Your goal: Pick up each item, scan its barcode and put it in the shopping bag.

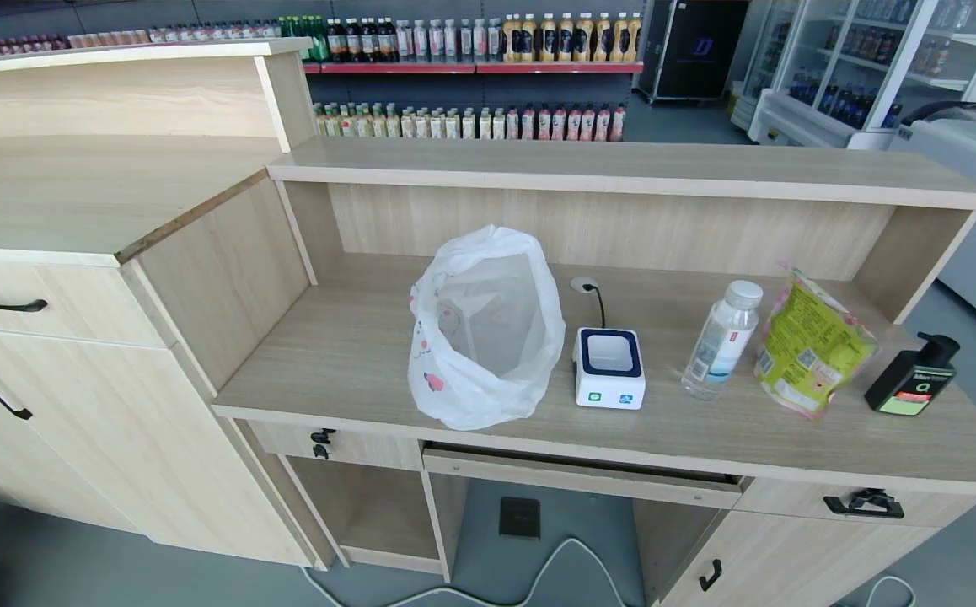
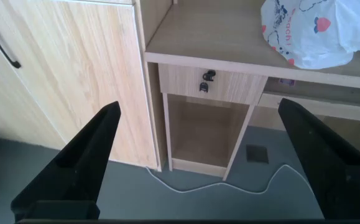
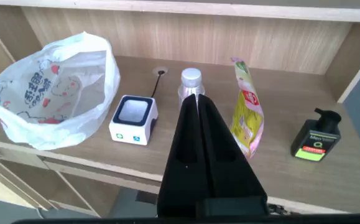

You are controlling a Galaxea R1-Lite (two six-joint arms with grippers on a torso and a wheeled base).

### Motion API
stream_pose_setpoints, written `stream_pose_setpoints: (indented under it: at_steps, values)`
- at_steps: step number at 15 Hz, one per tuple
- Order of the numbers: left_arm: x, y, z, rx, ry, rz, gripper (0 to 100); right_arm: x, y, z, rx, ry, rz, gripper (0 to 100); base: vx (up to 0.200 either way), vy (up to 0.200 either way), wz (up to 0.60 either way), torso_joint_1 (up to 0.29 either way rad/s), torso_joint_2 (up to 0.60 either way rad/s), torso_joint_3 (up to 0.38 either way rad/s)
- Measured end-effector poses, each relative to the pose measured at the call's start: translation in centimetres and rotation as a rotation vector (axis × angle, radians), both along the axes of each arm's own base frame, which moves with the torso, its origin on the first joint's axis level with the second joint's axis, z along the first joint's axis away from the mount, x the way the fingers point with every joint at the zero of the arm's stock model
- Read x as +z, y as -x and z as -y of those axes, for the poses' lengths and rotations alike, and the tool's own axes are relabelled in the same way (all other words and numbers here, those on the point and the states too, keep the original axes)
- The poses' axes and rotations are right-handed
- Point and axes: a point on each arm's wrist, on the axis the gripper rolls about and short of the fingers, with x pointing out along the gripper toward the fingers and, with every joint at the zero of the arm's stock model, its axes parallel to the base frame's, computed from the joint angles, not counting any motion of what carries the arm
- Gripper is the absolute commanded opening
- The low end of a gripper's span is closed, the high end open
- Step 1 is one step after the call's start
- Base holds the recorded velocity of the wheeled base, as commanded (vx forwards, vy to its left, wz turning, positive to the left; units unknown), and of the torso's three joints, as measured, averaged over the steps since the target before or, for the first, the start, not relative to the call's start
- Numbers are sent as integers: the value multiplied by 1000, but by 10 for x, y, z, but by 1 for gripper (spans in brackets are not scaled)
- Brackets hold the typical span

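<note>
Nothing has been picked yet, so the first grasp is probably the step in hand, and the water bottle looks the likeliest start. It stands on the tabletop near the scanner, on the scanner's right, and is the closest item to it. The right end effector hangs short of the tabletop's front edge, in line with that bottle and a little right of the scanner. Its fingers are pressed together on nothing, so they must spread before closing in. A good grip would take the clear body across its round middle, below the cap, leaving the label free to turn down onto the scanner's window, which faces up. The bottle is upright, long axis vertical, white cap on top. The snack pouch stands just beyond it from the scanner, propped on its base with its sealed top edge up. The black pump bottle stands farthest from the scanner, upright, its nozzle seemingly pointing back towards the scanner. The shopping bag sits just beside the scanner on the left, its mouth gaping upward. The left end effector has its fingers spread wide and empty, below tabletop level, beyond the bag from the scanner.
</note>
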Motion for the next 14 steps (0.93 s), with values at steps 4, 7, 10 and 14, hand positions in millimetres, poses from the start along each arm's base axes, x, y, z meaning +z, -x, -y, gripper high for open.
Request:
stream_pose_setpoints:
  at_steps: [4,7,10,14]
  values:
    - [0,0,0,0,1,0,100,8,-78,-7,-21,51,-33,0,0,0,0,0,0,0]
    - [0,0,0,0,1,0,100,-8,-101,-10,-15,83,-113,100,0,0,0,0,0,0]
    - [0,0,0,0,0,0,100,-14,-113,-12,25,82,-141,100,0,0,0,0,0,0]
    - [0,0,0,0,0,0,100,-27,-124,-12,14,91,-303,100,0,0,0,0,0,0]
